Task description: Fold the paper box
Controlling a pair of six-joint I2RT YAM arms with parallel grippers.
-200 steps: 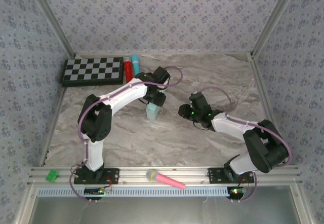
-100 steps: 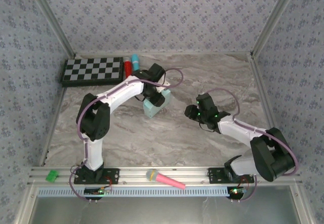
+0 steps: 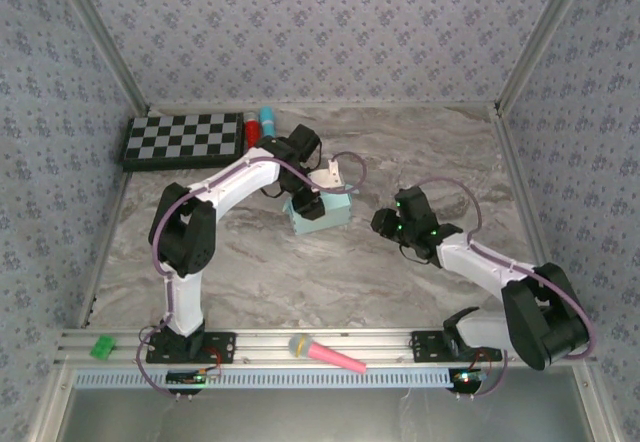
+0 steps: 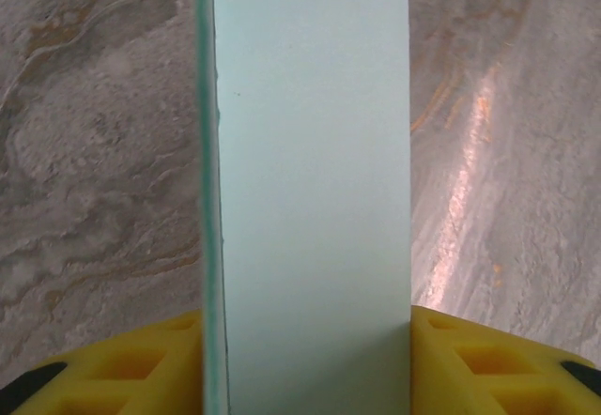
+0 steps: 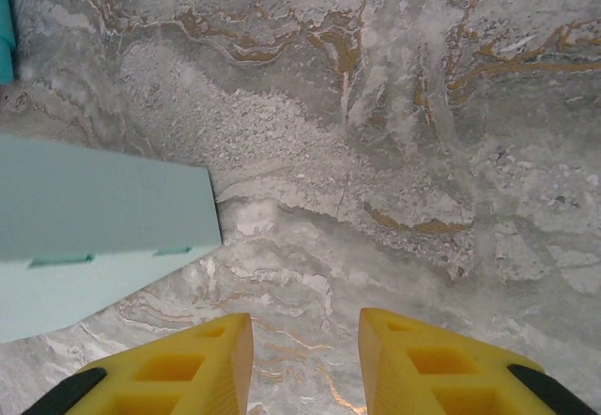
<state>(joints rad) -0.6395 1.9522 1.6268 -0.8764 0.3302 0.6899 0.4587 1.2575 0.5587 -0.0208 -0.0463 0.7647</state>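
paper box [image 3: 335,211] sitting mid-frame on table [image 3: 430,152], looking basically folded into shape | L gripper [image 3: 305,205] clamping it | R gripper [image 5: 305,345] hanging open n empty just right of it | prob only final tuck/release remaining imo

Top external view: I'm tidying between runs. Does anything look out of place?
Yes. A pink stick with a yellowish round head lies slanted on the metal front rail, off the marble table. A small green piece sits at that rail's left end.
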